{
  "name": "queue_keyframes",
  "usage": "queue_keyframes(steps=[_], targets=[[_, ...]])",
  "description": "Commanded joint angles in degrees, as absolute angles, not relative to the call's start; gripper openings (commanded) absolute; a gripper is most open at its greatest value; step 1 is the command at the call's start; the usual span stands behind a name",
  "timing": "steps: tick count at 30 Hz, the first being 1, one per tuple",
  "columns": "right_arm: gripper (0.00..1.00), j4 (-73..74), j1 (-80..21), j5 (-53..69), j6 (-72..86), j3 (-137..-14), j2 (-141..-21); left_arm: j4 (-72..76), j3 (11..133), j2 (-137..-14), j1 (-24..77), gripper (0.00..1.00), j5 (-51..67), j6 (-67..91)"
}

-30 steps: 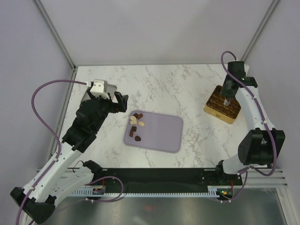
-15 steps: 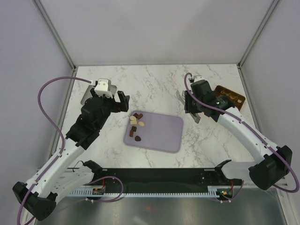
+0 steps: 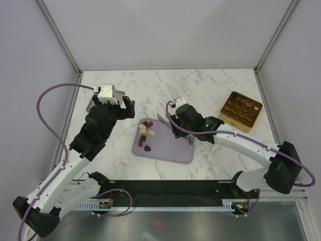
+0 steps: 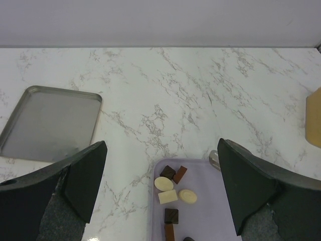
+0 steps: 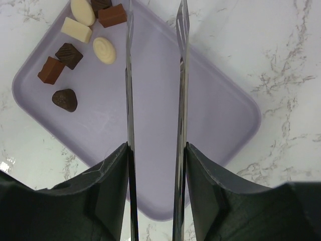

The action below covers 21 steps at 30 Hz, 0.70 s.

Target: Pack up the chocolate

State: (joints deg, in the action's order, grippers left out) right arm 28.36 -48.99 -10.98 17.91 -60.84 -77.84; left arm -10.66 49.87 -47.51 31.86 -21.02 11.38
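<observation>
Brown and cream-white chocolate pieces (image 3: 146, 136) cluster at the left end of a lilac tray (image 3: 170, 146) on the marble desk (image 3: 200, 93). The right gripper (image 5: 155, 170) pinches slim metal tongs (image 5: 130, 75) above it, and the left gripper (image 4: 161, 150) hangs spread nearby.

The chocolate pieces (image 5: 68, 54) sit bunched at the left end of the lilac tray (image 5: 215, 115), some nearly touching, so the gaps between them are tight. All the rest of the tray is bare. The 2 blades of the tongs (image 5: 181, 75), clamped in the right gripper (image 5: 156, 148), hang over that bare stretch just right of the cluster. The left gripper (image 3: 128, 108), jaws wide, hovers off the tray's far-left corner and crowds that side. Open marble table (image 3: 210, 95) runs across to the gold box (image 3: 241, 111). A metal tray (image 4: 50, 123) takes up the far left.
</observation>
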Motion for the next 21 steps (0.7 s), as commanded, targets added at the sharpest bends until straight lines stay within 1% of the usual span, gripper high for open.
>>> queue_keyframes(steps=[1,10,16,21], targets=[[0.54,21.9,-50.9,-11.4,14.9,-62.4,-80.0,-9.4,51.2,-46.7,31.7,1.0,-24.0,10.3],[0.58,20.4,-52.9,-11.8,9.2,-64.6,-87.1,-9.3,51.2,-46.7,31.7,1.0,-23.8,10.4],[0.59,20.2,-53.0,-12.4,7.6,-66.1,-89.7,-9.2,51.2,-46.5,31.7,1.0,-23.8,10.3],[0.59,19.5,-53.1,-10.1,7.6,-66.7,-91.4,-9.1,51.2,-46.5,31.7,1.0,-24.0,10.1]])
